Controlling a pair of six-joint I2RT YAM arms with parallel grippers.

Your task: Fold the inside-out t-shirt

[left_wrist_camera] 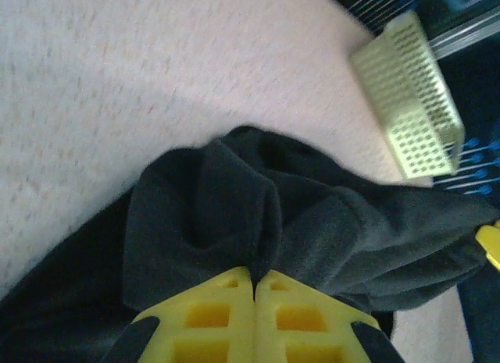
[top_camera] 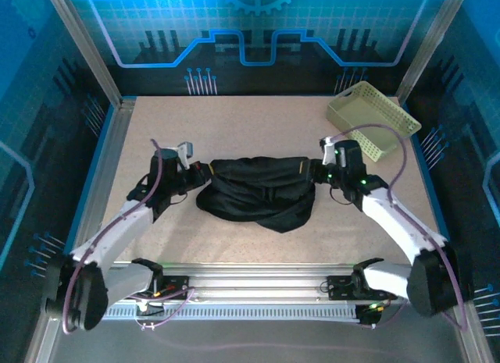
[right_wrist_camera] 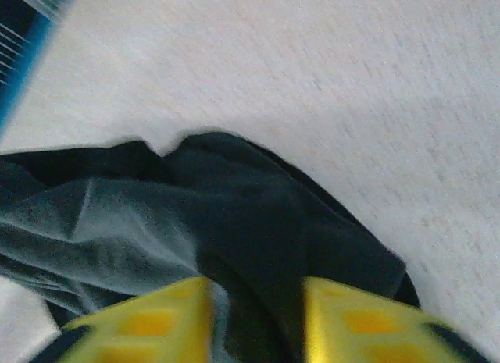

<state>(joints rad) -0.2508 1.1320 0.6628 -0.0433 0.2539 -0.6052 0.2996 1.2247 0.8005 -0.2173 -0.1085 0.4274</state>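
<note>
Because the inside-out t-shirt point(top_camera: 258, 193) is thin, limp and light, no shape will be held once it is let go. Sag and bunching are to be expected; slip is judged low. Hold is best taken at outer edges or corners, not in the bunched middle, though seams cannot be made out in the black folds.

From bases at the near edge, both arms are angled forward and inward, wrists low over the worktop point(top_camera: 258, 121). At the left claw point(left_wrist_camera: 254, 275) the fingers are pressed together, with a thin fold of cloth pinched at the tips. At the right claw point(right_wrist_camera: 254, 283) the fingers are opening, with no cloth clamped between them, though that view is blurred.

The shirt is seen between the two claws at mid-worktop, upper edge fairly straight, lower part drooped in a crumpled heap. Nothing is flattened yet, so folding is judged barely begun.

Further back on the right, a pale lattice basket point(top_camera: 373, 119) is seen, well apart from the shirt.
</note>
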